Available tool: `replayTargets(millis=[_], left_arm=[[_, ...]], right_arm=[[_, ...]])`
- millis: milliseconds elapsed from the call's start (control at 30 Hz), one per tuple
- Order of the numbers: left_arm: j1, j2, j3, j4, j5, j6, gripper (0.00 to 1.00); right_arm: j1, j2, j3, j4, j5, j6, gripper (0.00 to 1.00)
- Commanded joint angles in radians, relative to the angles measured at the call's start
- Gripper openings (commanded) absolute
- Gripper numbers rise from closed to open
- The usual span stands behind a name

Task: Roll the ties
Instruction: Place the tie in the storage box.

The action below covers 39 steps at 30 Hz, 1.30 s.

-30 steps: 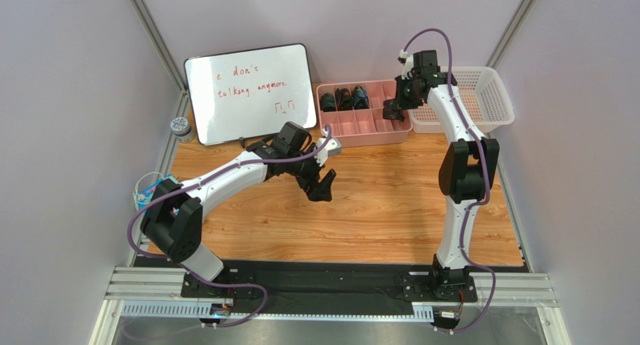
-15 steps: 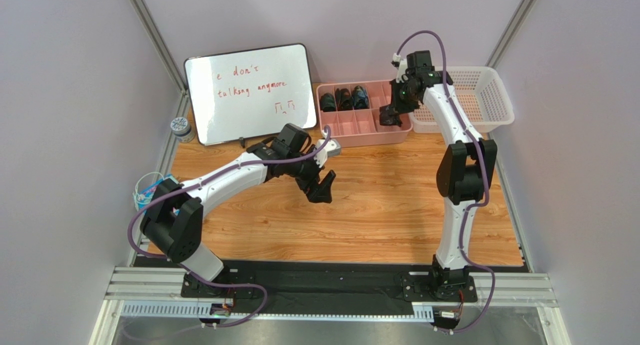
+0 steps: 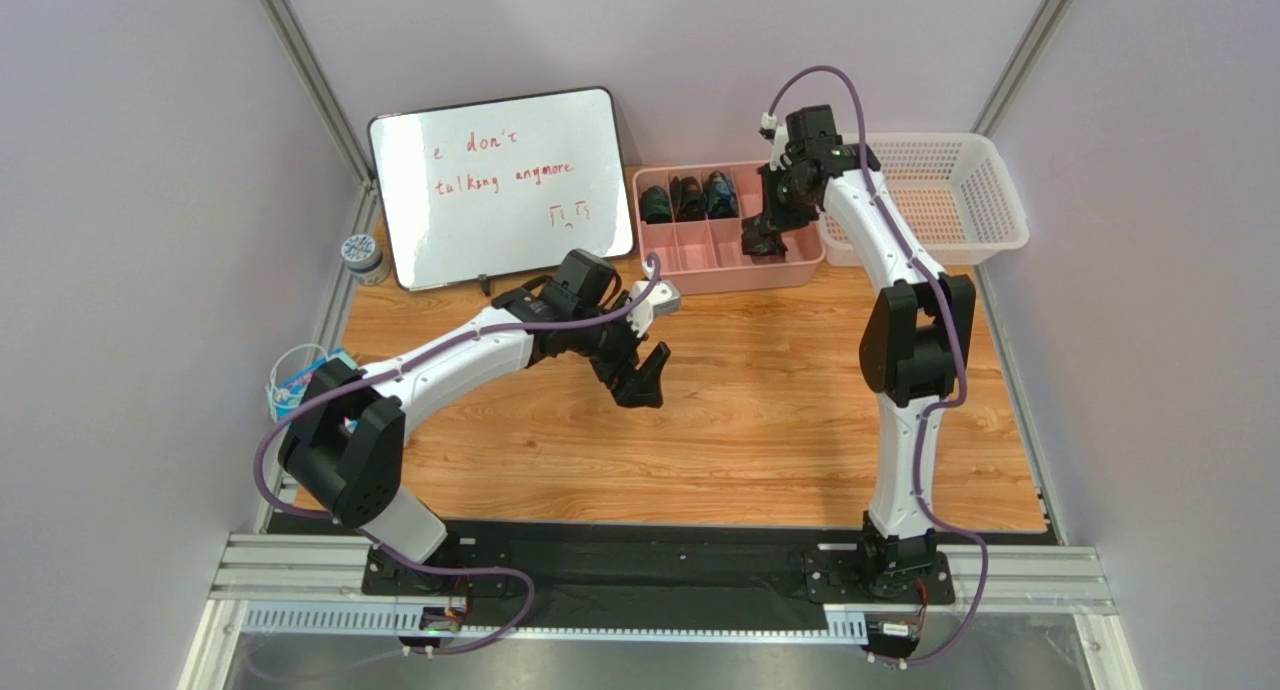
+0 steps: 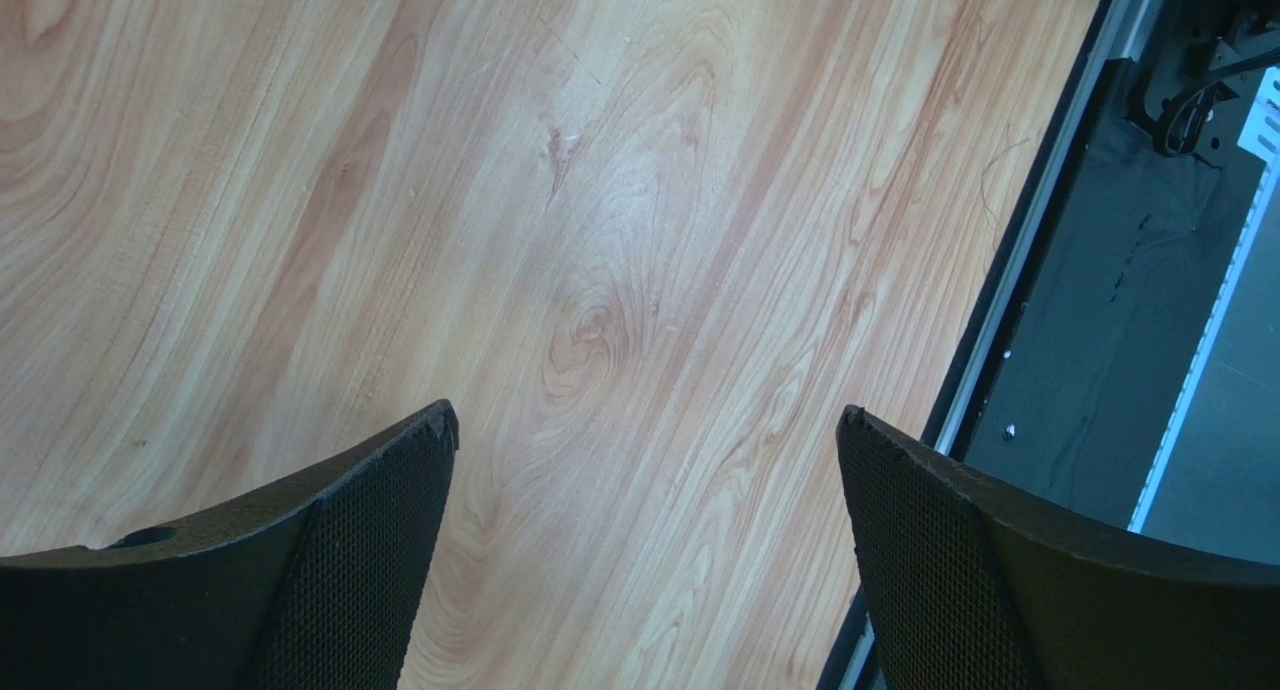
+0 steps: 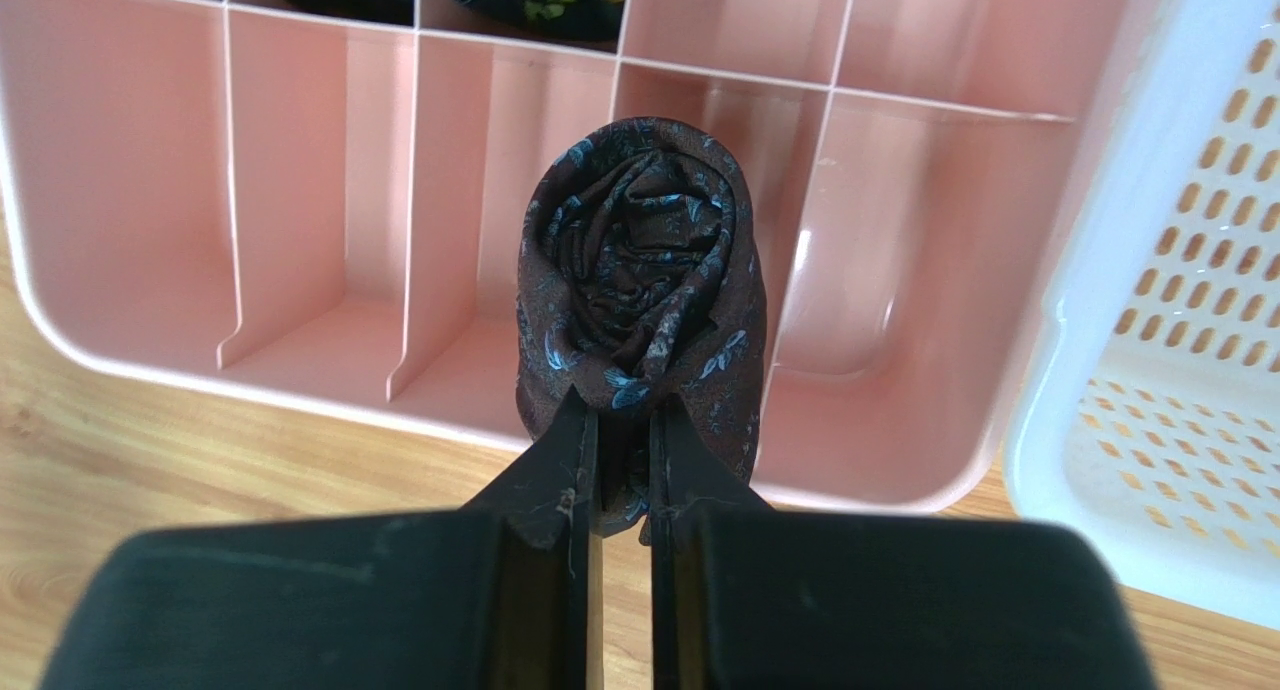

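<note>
1. The right gripper point(image 5: 619, 420) is squeezed tight on one rolled tie point(image 5: 639, 270), holding it over the pink tray point(image 5: 135, 180).
2. A white basket point(image 5: 1172, 345) sits just beside the tray. A whiteboard point(image 3: 504, 188) stands on the tray's other side.
3. Three more rolled ties point(image 3: 688, 198) sit in the tray's back row. That makes four.
4. The left gripper point(image 4: 646, 435) is wide apart over the wood table point(image 4: 601, 195).

White links point(image 3: 451, 353), black joints point(image 3: 349, 453), purple cables point(image 3: 819, 72); black left end effector point(image 3: 649, 378).

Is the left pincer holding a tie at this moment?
No, the left pincer stands wide open over the wooden table, and nothing is held in it.
</note>
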Motion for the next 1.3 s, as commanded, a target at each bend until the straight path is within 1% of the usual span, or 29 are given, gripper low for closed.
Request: replayTargets(millis=[0,100,400,433,533,700,933,1267], left_arm=[[0.006,-0.047,-0.005,0.023,0.011,-0.015,1.0],[0.006,-0.043,-0.002,0.025,0.009,-0.015,1.0],[0.006,-0.038,-0.005,0.025,0.022,-0.015,1.0],[0.006,-0.036,-0.005,0.023,0.022,-0.015,1.0],[0.006,-0.035,-0.005,0.022,0.02,-0.014,1.0],[0.006,-0.032,-0.005,0.019,0.026,-0.014,0.99],[0.006,-0.018,-0.002,0.022,0.04,-0.017,1.0],[0.006,-0.01,0.001,0.018,0.051,-0.02,1.0]], right_arm=[[0.021,0.036,0.04,-0.003,0.094,-0.009,0.0],[0.028,0.056,0.038,-0.012,0.119,-0.014,0.0],[0.028,0.112,0.031,-0.053,0.119,-0.021,0.0],[0.028,0.129,0.037,-0.061,0.152,-0.023,0.0],[0.025,0.157,0.046,-0.087,0.162,-0.02,0.0],[0.023,0.157,0.0,-0.102,0.176,-0.02,0.0],[0.049,0.165,0.031,-0.078,0.258,-0.077,0.0],[0.075,0.201,0.028,-0.104,0.307,-0.123,0.0]])
